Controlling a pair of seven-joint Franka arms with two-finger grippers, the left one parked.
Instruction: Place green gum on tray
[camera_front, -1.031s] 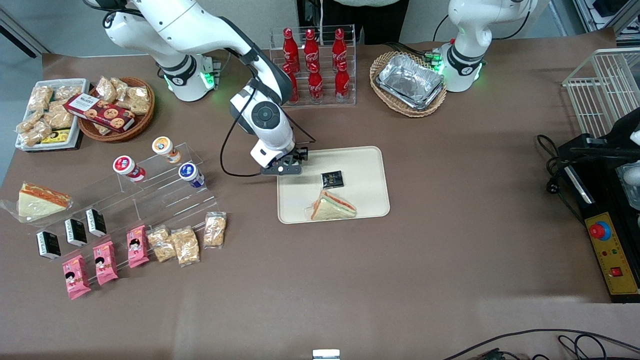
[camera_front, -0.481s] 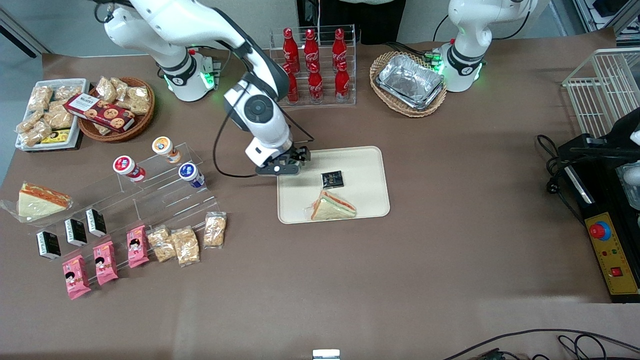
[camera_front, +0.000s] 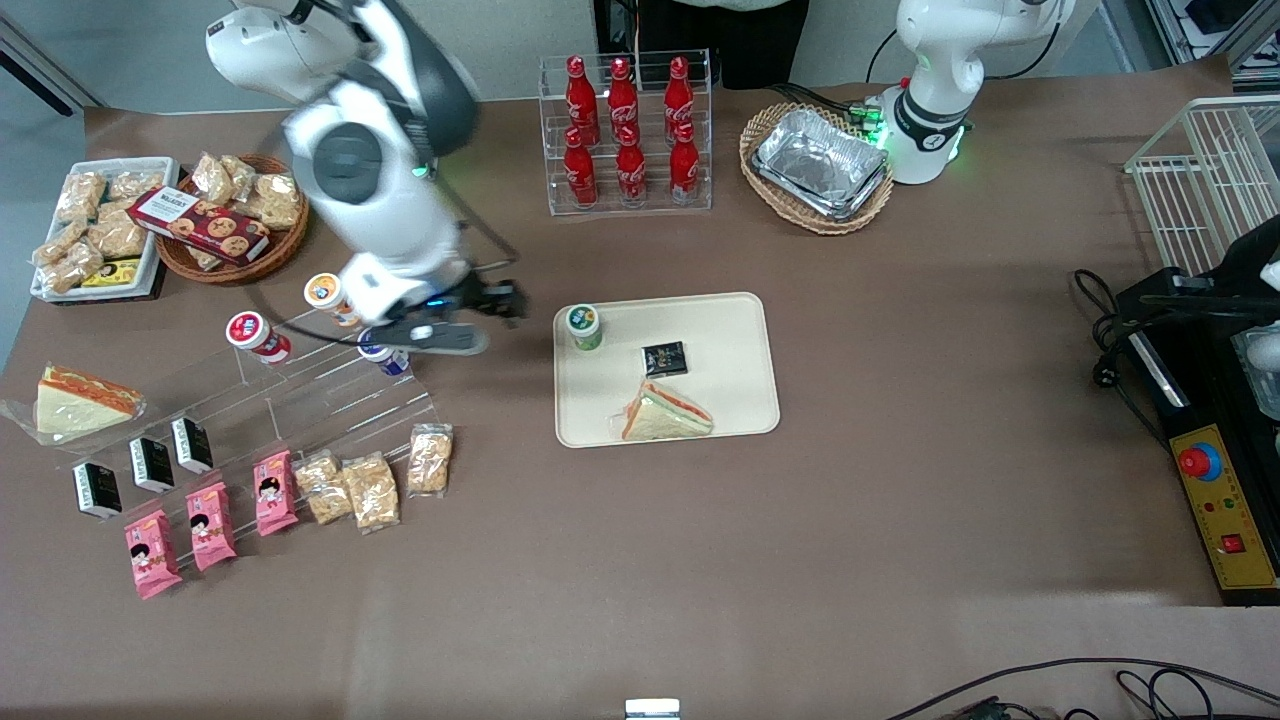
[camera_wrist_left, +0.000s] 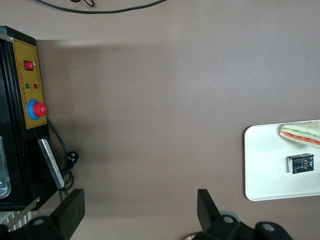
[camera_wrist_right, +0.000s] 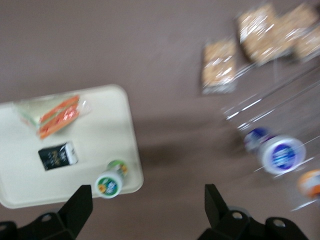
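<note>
Translucent green gum (camera_front: 584, 327), white-rimmed lid, stands upright on the tray (camera_front: 735, 400); gripper (camera_front: 478, 312) nearby, jaws apart, empty.

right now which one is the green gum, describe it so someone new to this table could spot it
Find the beige tray in the middle of the table. The green gum stands upright in the tray's corner nearest the gripper, which hangs open above the acrylic shelf. It is the only bottle on the tray; its neighbours are a black packet and a sandwich.

A robot lab staged as a snack shop: counter (camera_front: 800, 540) with cola bottles (camera_front: 625, 130), tiered snack racks (camera_front: 300, 390), emergency-stop box (camera_front: 1225, 510).
</note>
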